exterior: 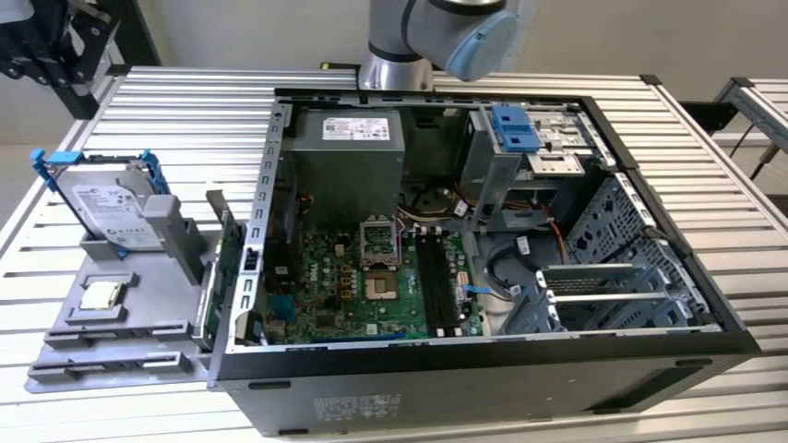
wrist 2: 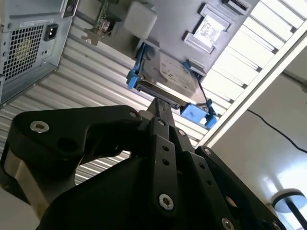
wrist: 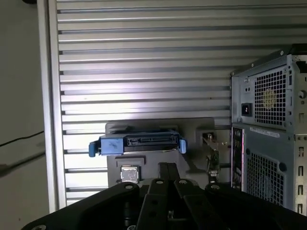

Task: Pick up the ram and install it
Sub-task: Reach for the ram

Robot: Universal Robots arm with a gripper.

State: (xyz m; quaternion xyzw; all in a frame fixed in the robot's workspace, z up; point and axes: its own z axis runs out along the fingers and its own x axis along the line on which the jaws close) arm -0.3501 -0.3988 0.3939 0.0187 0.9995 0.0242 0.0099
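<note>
Hovering high over open ribbed surface (wrist: 144,72), claw (wrist: 167,166) pressed together and empty, pointing down at the hard drive (wrist: 139,143), an expansion card standing on edge aside of the claw tips, between drive and case (wrist: 268,120) wall.

1. The computer case (exterior: 493,369) lies on the table (exterior: 185,101) (open side up).
2. A holder (exterior: 148,286) lies just beside it, at the exterior view's left.
3. On the holder: 1 hard drive (exterior: 113,208) behind, 1 processor chip (exterior: 101,294) before it, an expansion card nearest the case.
</note>
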